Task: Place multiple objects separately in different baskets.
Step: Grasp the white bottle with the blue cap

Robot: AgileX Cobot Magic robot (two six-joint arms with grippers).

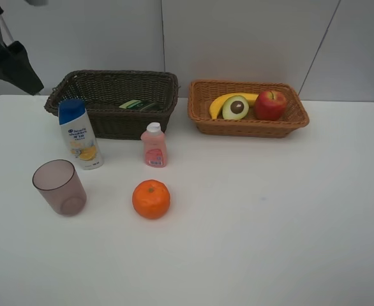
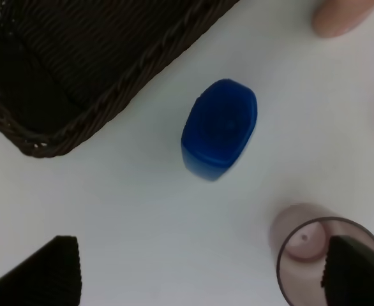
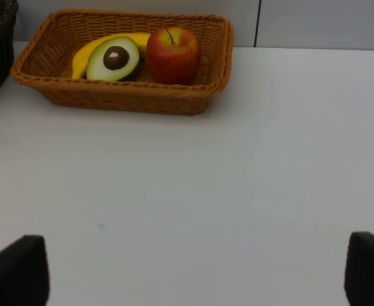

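Orange (image 1: 151, 199) and cup sat on open desk (image 1: 270, 223) well before the dark basket (image 1: 117, 121); shampoo bottle (image 1: 80, 137) and pink bottle (image 1: 154, 148) stood by its front edge; banana (image 1: 220, 102), avocado (image 1: 235, 108), apple (image 1: 270, 105) lay in the tan basket (image 1: 247, 131) beside it. Your left pincer (image 2: 200, 274) and right pincer (image 3: 192, 274) gaped wide, empty.

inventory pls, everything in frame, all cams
table: 1, white, under everything
dark basket: 1, dark brown, back left
tan basket: 1, orange-tan, back right
green bottle: 1, dark green, inside dark basket
banana: 1, yellow, in tan basket
avocado half: 1, green, in tan basket, against banana
apple: 1, red, in tan basket
shampoo bottle: 1, white, blue cap, upright before dark basket
pink bottle: 1, pink, upright on table
cup: 1, translucent mauve, upright, front left
orange: 1, orange, on table
left tool: 1, black, open, above shampoo bottle
right tool: 1, black, open, empty
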